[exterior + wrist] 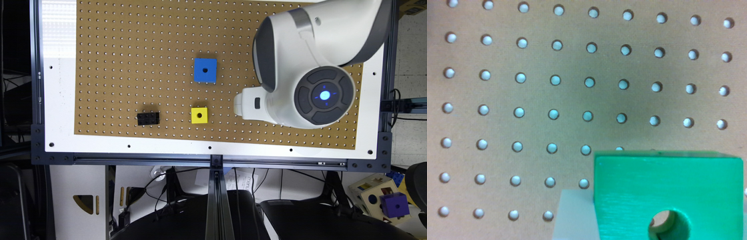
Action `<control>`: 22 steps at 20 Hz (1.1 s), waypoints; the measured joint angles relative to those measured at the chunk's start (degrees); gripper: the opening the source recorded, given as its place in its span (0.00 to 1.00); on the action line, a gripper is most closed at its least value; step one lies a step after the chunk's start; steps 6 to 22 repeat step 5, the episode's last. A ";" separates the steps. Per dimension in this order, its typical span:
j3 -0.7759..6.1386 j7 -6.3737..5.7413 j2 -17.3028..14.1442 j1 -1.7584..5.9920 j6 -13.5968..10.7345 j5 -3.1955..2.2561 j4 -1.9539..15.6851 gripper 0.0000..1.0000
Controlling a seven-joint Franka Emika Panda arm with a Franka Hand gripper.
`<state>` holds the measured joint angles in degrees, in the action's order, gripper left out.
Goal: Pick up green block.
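A bright green block (pixel 669 195) with a round hole through its face sits close under the wrist camera, over the pegboard (pixel 527 100). A pale finger (pixel 574 215) touches its side; the gripper (pixel 238 105) grasps it. It looks rigid, light and smooth, best pinched across flat opposite sides. Near the gripper lie one blue cube (pixel 205 70), one yellow cube (pixel 199 115) and one black brick (pixel 148 118).
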<state>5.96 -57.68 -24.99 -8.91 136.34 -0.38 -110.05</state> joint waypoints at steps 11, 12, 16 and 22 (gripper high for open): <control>0.00 0.00 2.69 0.00 -2.79 0.01 -0.03 0.00; 0.00 0.00 2.69 0.00 -2.79 0.01 -0.03 0.00; 0.00 0.00 2.69 0.00 -2.79 0.01 -0.03 0.00; 0.00 0.00 2.69 0.00 -2.79 0.01 -0.03 0.00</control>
